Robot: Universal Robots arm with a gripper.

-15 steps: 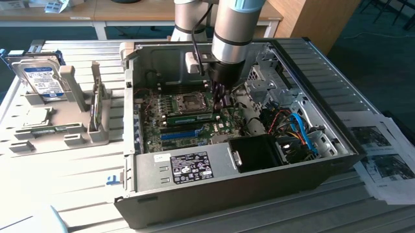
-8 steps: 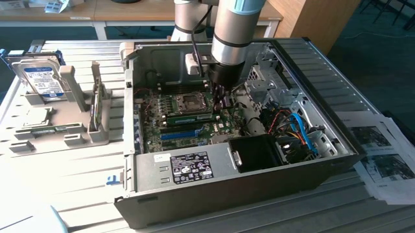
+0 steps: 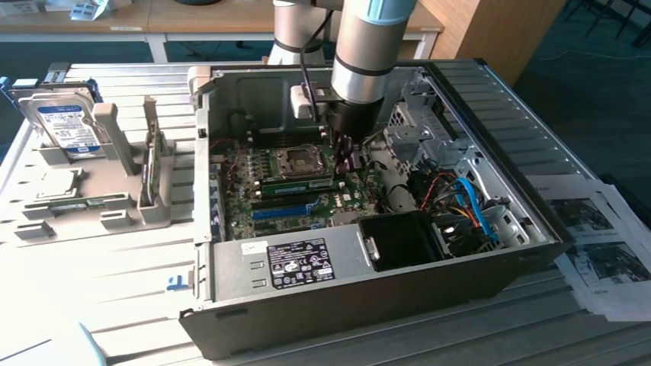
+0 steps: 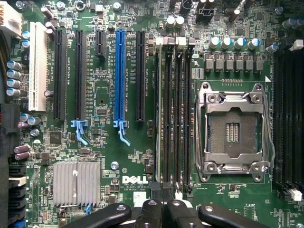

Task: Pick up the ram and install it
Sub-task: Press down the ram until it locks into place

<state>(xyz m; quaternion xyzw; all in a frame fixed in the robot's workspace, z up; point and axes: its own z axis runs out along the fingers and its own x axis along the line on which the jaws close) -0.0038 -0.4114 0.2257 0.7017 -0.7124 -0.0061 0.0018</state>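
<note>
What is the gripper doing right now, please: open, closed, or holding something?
Gripper: closed, low inside the computer case over the motherboard, its fingertips on the ram standing in its slot.

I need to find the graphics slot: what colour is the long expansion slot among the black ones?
Blue slot, best in the wrist view.

Case (image 3: 356, 282) matt grey metal; heatsink (image 4: 76, 183) ribbed metal; papers (image 3: 600, 252) printed.

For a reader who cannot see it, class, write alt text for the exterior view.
A robot arm reaches down into an open computer case, its gripper just above a green ram stick on the motherboard. On the exterior view's left, a grey holder carries a hard drive.
</note>
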